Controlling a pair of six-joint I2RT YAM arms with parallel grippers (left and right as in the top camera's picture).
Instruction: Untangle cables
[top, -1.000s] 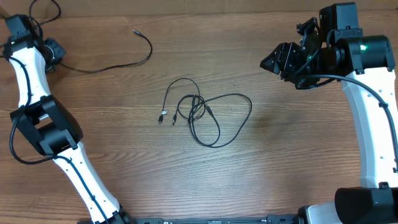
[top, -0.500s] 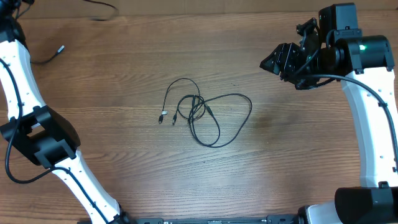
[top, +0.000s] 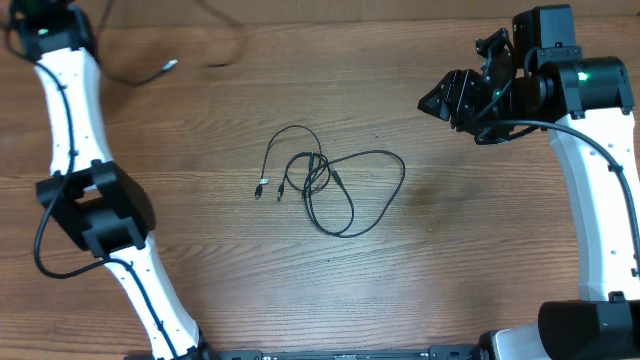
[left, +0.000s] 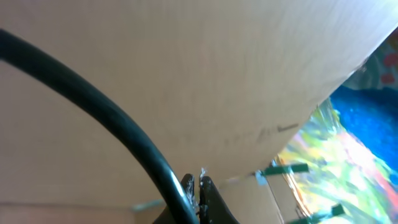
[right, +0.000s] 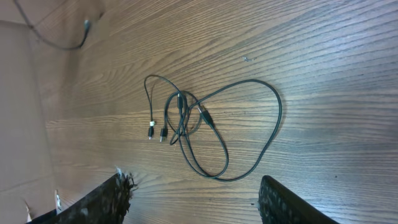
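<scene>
Left wrist view: my left gripper (left: 198, 186) is pinched tight on one black cable (left: 93, 106). My right gripper (right: 196, 190) has its fingers wide apart. Out past them, not touching, the tangled cables (right: 205, 134) lie on the wooden table (right: 323, 74).

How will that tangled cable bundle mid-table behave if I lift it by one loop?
Probably floppy: the cable bundle lies in thin, loose curves flat on the table, so it should droop when lifted. Likely light, being so thin. Its loops cross near the centre, so one lifted strand may drag the rest, and the small plugs could snag.
</scene>
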